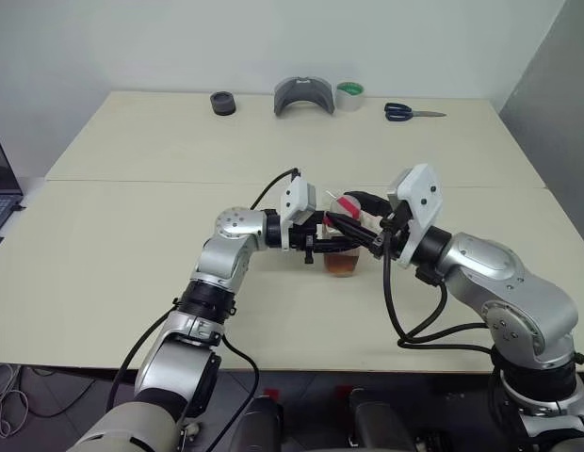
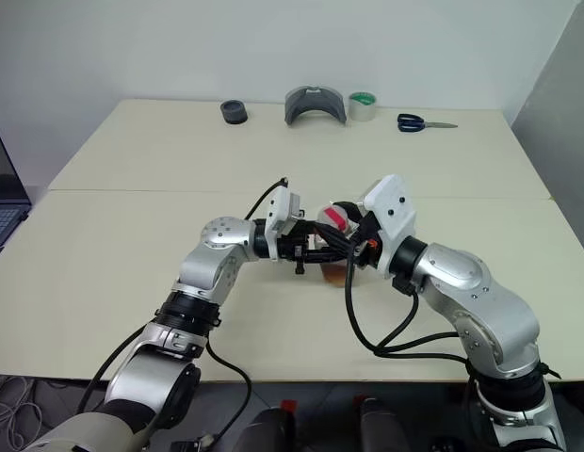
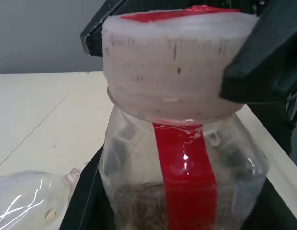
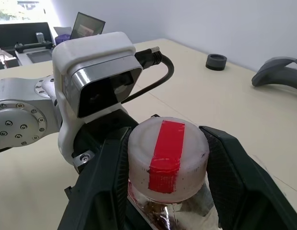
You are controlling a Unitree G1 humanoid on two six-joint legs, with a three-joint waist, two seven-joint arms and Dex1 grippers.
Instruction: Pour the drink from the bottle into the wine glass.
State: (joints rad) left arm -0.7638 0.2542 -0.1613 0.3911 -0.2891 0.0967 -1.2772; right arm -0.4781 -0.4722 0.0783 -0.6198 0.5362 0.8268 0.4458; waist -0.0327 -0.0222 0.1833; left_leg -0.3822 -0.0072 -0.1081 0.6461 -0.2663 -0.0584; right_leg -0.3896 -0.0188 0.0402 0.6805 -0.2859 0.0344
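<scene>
Plastic bottle (image 3: 182, 158), capped, held above the table (image 1: 132, 235). Left gripper (image 1: 320, 247) clenching its body; right gripper (image 4: 165, 167) closing from three o'clock around white cap (image 4: 166, 155). Advisable: seat fingers squarely before twisting.

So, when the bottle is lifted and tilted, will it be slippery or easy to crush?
The bottle looks like thin clear plastic, so it may dent under a firm squeeze. It holds little drink, so it is probably light. The smooth walls might slip; the left gripper clamps its body.

Bright, even light with soft shadows; glare streaks the red tape (image 3: 187, 163).
</scene>
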